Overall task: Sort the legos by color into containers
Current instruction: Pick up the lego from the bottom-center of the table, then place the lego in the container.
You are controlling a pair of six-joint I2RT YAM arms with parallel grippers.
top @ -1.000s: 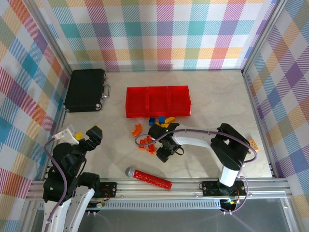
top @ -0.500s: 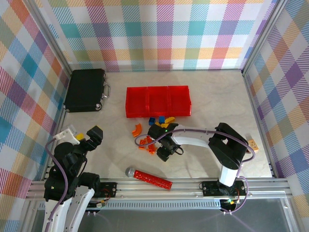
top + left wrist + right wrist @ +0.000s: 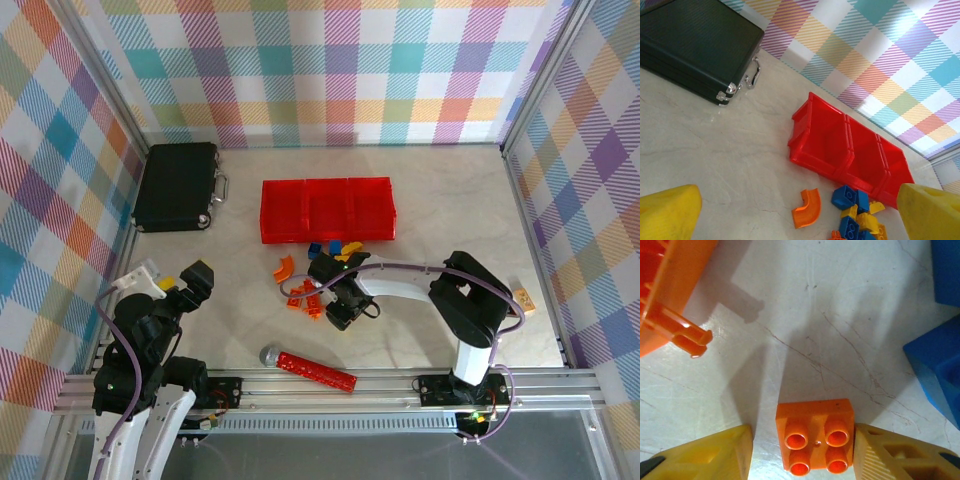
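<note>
- A long red studded plastic bar with a grey ball end [image 3: 315, 371] lies at the near edge of the pale marble-look table [image 3: 440, 200], between the two arm bases.
- The left gripper [image 3: 168, 280] hovers at about 8 o'clock on the table. Its yellow-tipped fingers are spread wide, with nothing between them.
- The right gripper [image 3: 803, 436] points straight down near the table's middle. A small orange two-by-two studded plastic brick [image 3: 815, 437] sits on the table between its yellow fingers [image 3: 875, 452].
- In the right wrist view, the finger at 3 o'clock touches the brick's side, and a narrow gap shows at 9 o'clock. The jaws therefore stand around the brick without pinching it.
- The other small blue, yellow and orange plastic legos [image 3: 335, 250] lie scattered around that gripper. A curved orange piece [image 3: 807, 207] lies at their 9 o'clock.
- Three bright red open-top plastic bins joined in a row [image 3: 327, 210] stand just beyond the legos, at 12 o'clock.
- A black hard case with a metal handle [image 3: 178, 186] lies at 9 o'clock from the bins, well apart.
</note>
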